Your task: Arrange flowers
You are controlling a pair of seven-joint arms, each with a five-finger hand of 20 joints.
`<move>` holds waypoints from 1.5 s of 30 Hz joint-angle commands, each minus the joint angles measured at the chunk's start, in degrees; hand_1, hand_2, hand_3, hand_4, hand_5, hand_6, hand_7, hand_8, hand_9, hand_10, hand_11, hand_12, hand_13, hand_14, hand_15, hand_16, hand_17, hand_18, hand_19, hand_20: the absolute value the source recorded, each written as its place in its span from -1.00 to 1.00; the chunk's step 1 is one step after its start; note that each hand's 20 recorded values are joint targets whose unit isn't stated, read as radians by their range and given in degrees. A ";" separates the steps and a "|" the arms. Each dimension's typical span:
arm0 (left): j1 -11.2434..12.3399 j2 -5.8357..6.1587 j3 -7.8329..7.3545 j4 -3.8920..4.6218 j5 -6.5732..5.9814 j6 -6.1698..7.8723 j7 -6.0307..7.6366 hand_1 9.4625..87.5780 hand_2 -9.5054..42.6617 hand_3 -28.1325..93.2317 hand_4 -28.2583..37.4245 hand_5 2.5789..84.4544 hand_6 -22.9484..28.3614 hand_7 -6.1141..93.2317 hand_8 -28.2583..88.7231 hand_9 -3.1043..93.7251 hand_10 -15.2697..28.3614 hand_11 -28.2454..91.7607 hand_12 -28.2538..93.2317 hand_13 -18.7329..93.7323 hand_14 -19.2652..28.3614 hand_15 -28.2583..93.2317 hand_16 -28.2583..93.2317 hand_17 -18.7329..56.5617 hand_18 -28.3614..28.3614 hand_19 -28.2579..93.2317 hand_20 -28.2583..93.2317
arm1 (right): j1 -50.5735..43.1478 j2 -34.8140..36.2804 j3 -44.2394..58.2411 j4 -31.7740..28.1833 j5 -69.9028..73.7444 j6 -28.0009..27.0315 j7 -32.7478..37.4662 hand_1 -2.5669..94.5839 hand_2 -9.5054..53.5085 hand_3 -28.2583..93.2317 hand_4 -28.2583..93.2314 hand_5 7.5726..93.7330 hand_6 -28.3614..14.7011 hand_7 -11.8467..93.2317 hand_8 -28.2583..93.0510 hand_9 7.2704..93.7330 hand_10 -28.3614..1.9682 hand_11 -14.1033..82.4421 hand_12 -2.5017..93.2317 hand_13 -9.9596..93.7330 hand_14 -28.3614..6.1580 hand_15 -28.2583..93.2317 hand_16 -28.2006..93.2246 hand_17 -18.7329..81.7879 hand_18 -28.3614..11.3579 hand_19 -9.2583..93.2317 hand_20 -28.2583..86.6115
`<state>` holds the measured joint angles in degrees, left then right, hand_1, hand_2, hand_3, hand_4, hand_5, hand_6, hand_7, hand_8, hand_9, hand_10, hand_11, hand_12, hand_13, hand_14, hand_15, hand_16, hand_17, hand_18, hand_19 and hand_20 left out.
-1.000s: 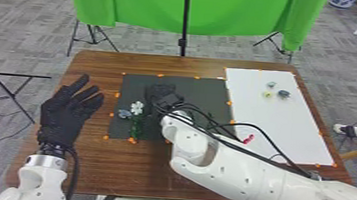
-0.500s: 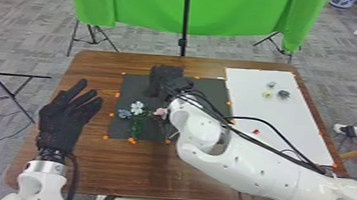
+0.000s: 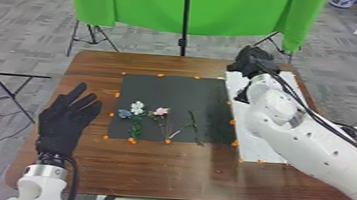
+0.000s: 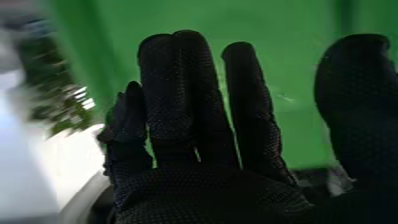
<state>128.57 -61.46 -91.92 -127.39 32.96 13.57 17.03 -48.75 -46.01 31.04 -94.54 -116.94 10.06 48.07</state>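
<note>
Black mat (image 3: 171, 90) is my landmark for everything, so here goes. The pink flower (image 3: 161, 111) is around the middle of it, with the white flower (image 3: 137, 108) and the blue flower (image 3: 124, 113) close together toward its left edge. A thin green stem (image 3: 193, 120) lies on its right half, and I honestly can't tell if there's a bloom on that one.

Handling-wise, I'd guess these weigh next to nothing. Stems look slim and a bit springy, probably stiff enough to lift by, while the petals seem soft and easy to squash or knock crooked. If I have to nudge one, I'd pinch the stem a little below the head, thumb against fingertips, light squeeze. Thin stems might roll or slip on glove fabric, so no rushing.

My right hand (image 3: 253, 62) is past the mat's far right corner, well apart from all these flowers, which lie nearer my body and to the left. Its fingers (image 4: 253, 105) are straight with the thumb spread wide, nothing gripped that I can see. My left hand (image 3: 65, 118) is off the mat's left side, fingers loosely spread and empty.
</note>
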 commanded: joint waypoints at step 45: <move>-0.54 -0.84 1.05 0.46 0.08 -0.11 -0.76 -0.71 -0.25 0.76 -1.00 -0.15 0.29 -0.65 -0.68 -0.24 0.65 -0.10 -0.37 -0.24 0.95 0.30 -0.70 -0.77 0.88 0.39 -0.37 | 2.84 7.62 -10.77 7.04 -6.89 5.08 7.67 0.11 -1.00 0.70 -1.00 0.62 0.37 -0.37 -0.54 0.96 0.47 -0.42 -0.23 0.64 0.41 0.55 -0.17 0.02 -0.71 1.00 0.43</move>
<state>127.50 -62.10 -91.00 -127.10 33.02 13.52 16.57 -43.48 -38.11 14.06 -86.21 -126.47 24.38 57.52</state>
